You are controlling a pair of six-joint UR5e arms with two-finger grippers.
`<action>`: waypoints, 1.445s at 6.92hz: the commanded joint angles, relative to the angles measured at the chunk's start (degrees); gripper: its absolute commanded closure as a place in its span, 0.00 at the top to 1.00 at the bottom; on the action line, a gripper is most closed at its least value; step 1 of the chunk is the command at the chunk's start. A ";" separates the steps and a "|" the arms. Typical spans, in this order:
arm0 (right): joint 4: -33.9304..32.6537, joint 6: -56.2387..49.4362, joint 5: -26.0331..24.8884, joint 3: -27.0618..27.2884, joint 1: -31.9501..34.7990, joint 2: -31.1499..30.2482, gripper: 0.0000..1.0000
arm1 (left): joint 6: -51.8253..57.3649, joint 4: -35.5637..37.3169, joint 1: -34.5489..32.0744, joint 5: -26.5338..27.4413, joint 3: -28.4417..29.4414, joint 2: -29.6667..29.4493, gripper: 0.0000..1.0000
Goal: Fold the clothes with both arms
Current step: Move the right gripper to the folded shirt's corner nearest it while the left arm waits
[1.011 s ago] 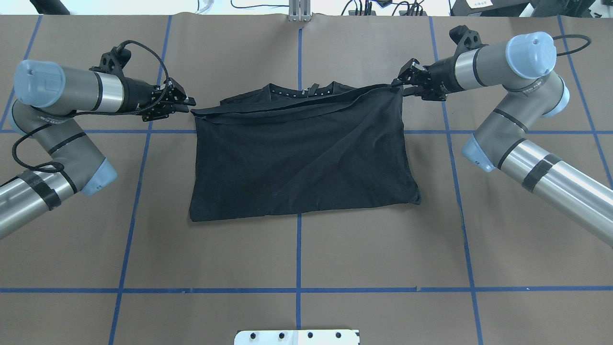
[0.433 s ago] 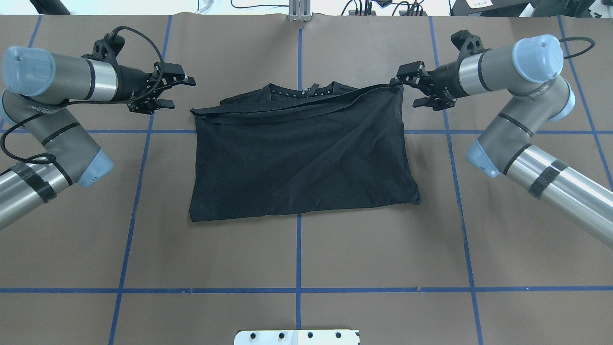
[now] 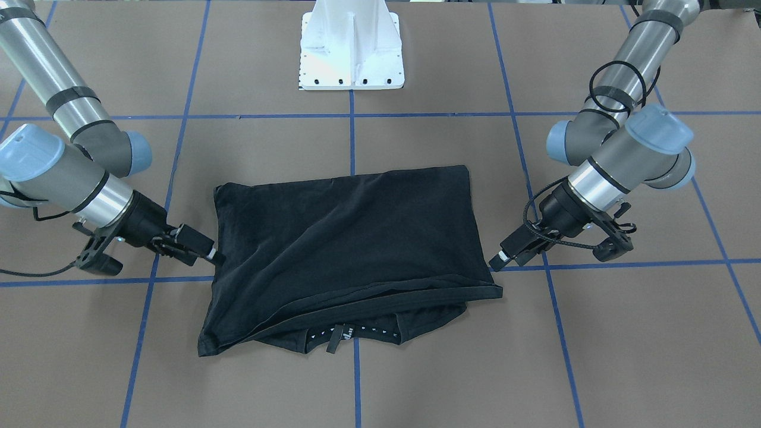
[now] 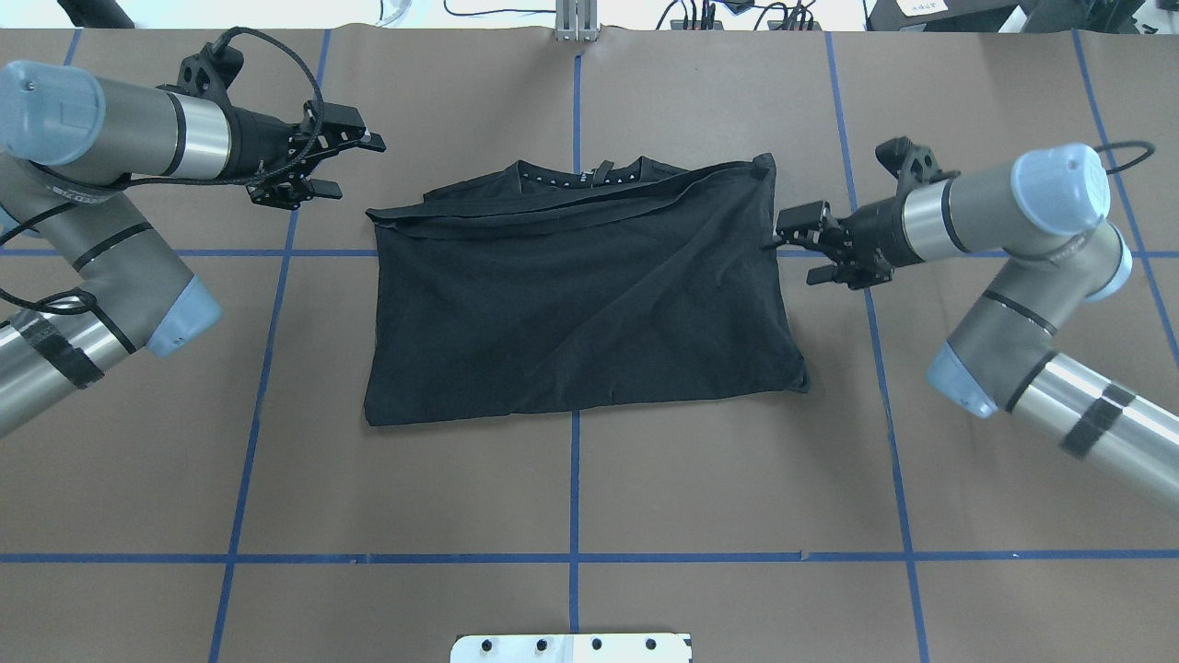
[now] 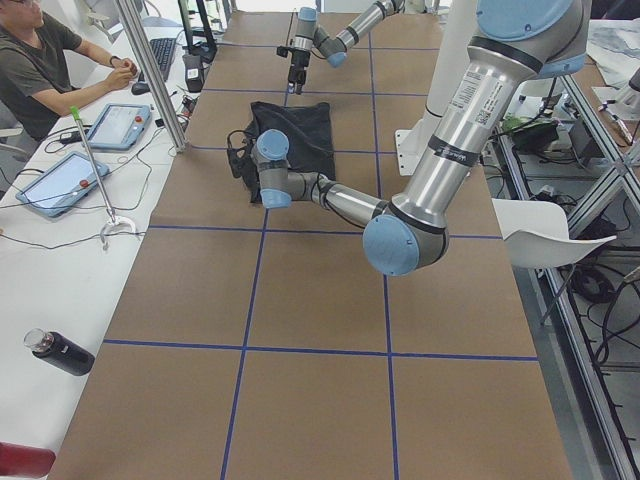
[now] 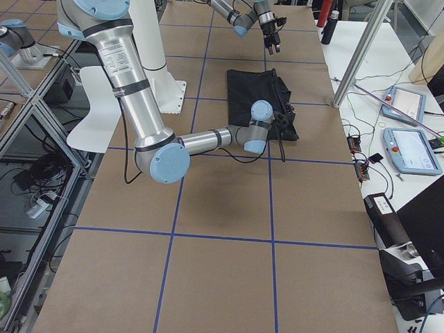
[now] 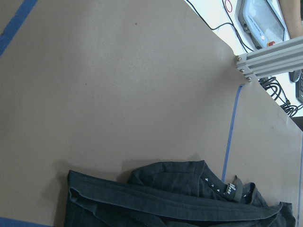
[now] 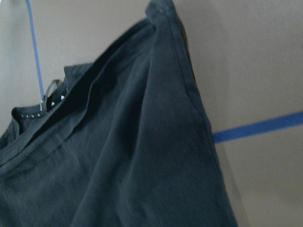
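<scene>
The black T-shirt (image 4: 580,295) lies folded in half on the brown table, its hem edge just short of the collar (image 4: 580,175). The logo is hidden. My left gripper (image 4: 350,166) is open and empty, off the shirt's far left corner. My right gripper (image 4: 801,246) is open and empty, right beside the shirt's right edge. In the front-facing view the left gripper (image 3: 502,257) and the right gripper (image 3: 205,249) flank the shirt (image 3: 351,232). The left wrist view shows the collar end (image 7: 189,198), and the right wrist view shows the shirt's corner (image 8: 118,156).
The white pedestal base (image 3: 351,47) stands at the robot's side of the table. Blue tape lines (image 4: 575,479) cross the brown surface. An aluminium post (image 4: 576,23) stands at the far edge. An operator (image 5: 40,60) sits at a side table with tablets.
Both grippers opened and let go of the shirt's far corners, which dropped flat. The left gripper rose higher. The right gripper moved nearer along the shirt's right edge.
</scene>
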 commanded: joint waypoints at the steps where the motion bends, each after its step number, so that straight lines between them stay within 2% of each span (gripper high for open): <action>1: -0.07 0.02 0.49 4.17 -4.37 -4.78 1.00 | 0.00 0.39 -0.02 -0.09 -1.05 0.14 0.99; 4: -0.07 0.02 3.91 4.35 -5.52 -6.64 1.00 | 0.00 0.39 -0.19 -0.09 -2.63 1.01 0.99; 7: -0.86 0.02 4.01 4.35 -6.40 -6.20 0.96 | 0.00 0.30 -0.19 -0.09 -2.81 1.11 0.99; 8: -1.91 0.02 4.01 4.35 -6.58 -5.77 0.90 | 0.00 0.21 -0.11 -0.09 -2.81 1.89 0.99; 10: -2.27 0.02 3.93 4.36 -6.67 -5.50 0.50 | 0.00 0.21 -0.19 -0.09 -2.81 1.90 0.99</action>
